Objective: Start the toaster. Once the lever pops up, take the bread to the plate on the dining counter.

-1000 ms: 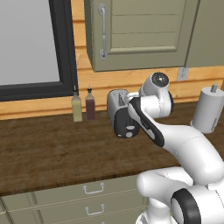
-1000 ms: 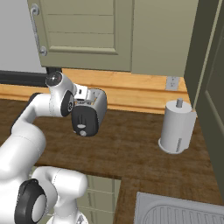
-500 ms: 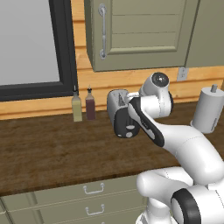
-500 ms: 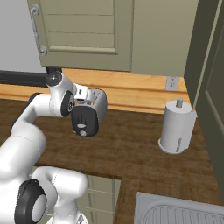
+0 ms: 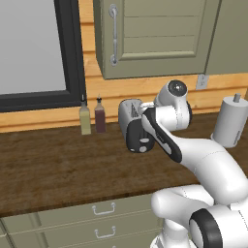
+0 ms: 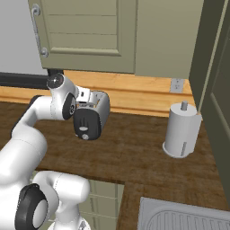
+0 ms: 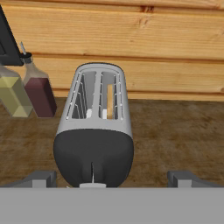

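One long dark-brown wood-grain counter [image 5: 53, 169] is running along a wall of honey-coloured wooden planks [image 7: 131, 39], with pale grey-green drawers [image 5: 72, 218] showing beneath its front edge. Above it, a grey-green panelled wall cabinet [image 5: 155, 34] with a metal handle is hanging beside a black-framed window [image 5: 34, 48]. The white robot arm [image 5: 193, 155] is reaching over the counter toward the wall, and its hand is sitting right at the near end of the toaster. The white cylindrical paper-towel roll [image 6: 181, 130] is standing upright on the counter, well apart to the right. The small silver-grey rounded toaster [image 7: 96, 127] is standing near the wall with its black end panel facing the arm; in the right base view a round knob is showing on that panel. A thin light-tan slice of bread [image 7: 110, 101] is sitting upright in the toaster's right slot, showing as a narrow pale strip. Just left of the toaster, two small bottles are standing side by side against the wall: a dark-red bottle [image 7: 39, 92] and a yellow-green bottle [image 7: 13, 94]. The pincer [image 7: 113, 178] is standing released, its two dark fingertips [image 7: 183, 178] spread wide on either side of the toaster's black end and gripping nothing.
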